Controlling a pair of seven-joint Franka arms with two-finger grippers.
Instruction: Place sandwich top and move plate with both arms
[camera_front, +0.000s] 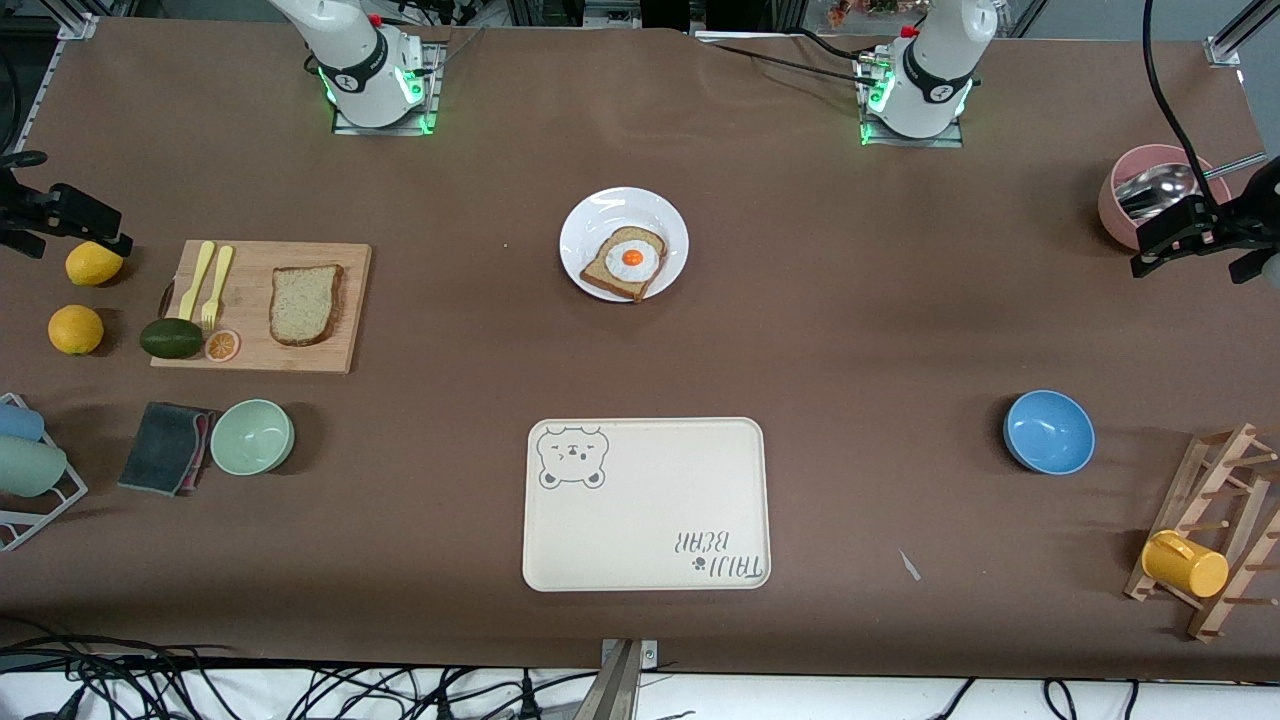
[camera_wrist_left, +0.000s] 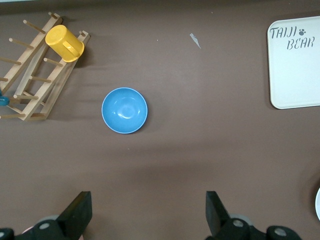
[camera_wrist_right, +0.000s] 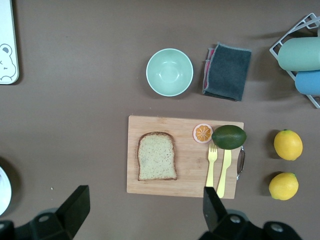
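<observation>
Front view. Round white plate midway between the two arm bases, carrying a bread slice with a fried egg. Sandwich top flat on a wooden cutting board toward the right arm's end of the table, well apart from the plate; long axis running from near to far, domed edge toward the front camera, straight edge toward the robots. Also on the board: yellow fork and knife, avocado, orange slice. Cream bear tray nearer the camera than the plate, nothing on it. Green bowl and blue bowl both showing bare insides. Pink bowl at the left arm's end holding something metallic. Yellow cup hung on a wooden rack. Left gripper up over the left arm's end of the table beside the pink bowl; right gripper over the right arm's end above a lemon.

Left wrist view. Fingers spread wide, gripping nothing, above bare table short of the blue bowl.

Right wrist view. Fingers spread wide, gripping nothing, hanging over the board's edge; sandwich top lying between them in line of sight, untouched.
</observation>
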